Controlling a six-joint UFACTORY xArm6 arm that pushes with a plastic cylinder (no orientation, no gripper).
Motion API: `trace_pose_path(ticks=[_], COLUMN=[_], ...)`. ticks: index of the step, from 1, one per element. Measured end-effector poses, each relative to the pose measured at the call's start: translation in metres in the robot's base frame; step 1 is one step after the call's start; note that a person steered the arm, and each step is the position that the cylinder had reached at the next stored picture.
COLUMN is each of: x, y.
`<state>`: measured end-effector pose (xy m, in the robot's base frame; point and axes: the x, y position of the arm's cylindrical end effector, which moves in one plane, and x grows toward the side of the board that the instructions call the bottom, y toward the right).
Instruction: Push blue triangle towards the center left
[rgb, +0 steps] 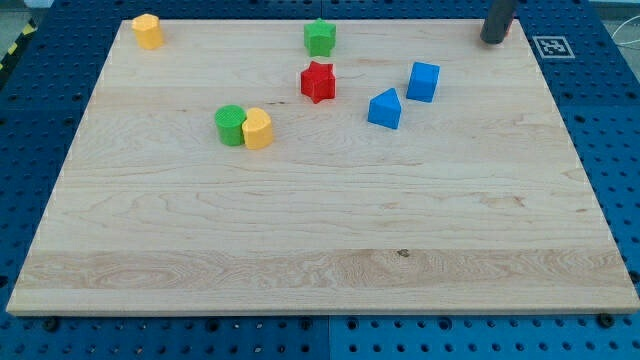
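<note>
Starting at the table's far-left corner, a yellow block (148, 31) of rounded, many-sided form is seen alone, well apart from everything else. Nearer the middle, left of centre, a green cylinder (230, 125) and a second yellow block (257, 129) are seen touching side by side. Toward the far edge a green star (320, 37) is placed, with a red star (318, 81) just beside it on the near side. Right of these the blue triangle (385, 108), the block to be moved, is found in the far-right quarter of the wooden table (300, 250), with a blue cube (423, 81) near it on the far-right side. At the far-right corner the rod is seen, its tip (493, 41) resting on the board right at a red block that it mostly hides; no jaws are fitted, so no grip state applies.

For the push to be done well, the tip would best be brought round behind the blue cube to the triangle's right face, and the block driven leftward and slightly toward the near edge, so that the red star and the touching green and yellow pair are passed on their near side and not disturbed.

No brand or readable writing is shown; only a black-and-white square marker (553, 46) is seen beyond the far-right corner.
</note>
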<state>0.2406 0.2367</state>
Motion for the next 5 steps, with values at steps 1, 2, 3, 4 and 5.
trace_pose_path(ticks=[1,2,3,4,5], x=[0.002,0.004,0.02,0.049,0.104], y=[-0.053,-0.108,-0.157,-0.181,-0.181])
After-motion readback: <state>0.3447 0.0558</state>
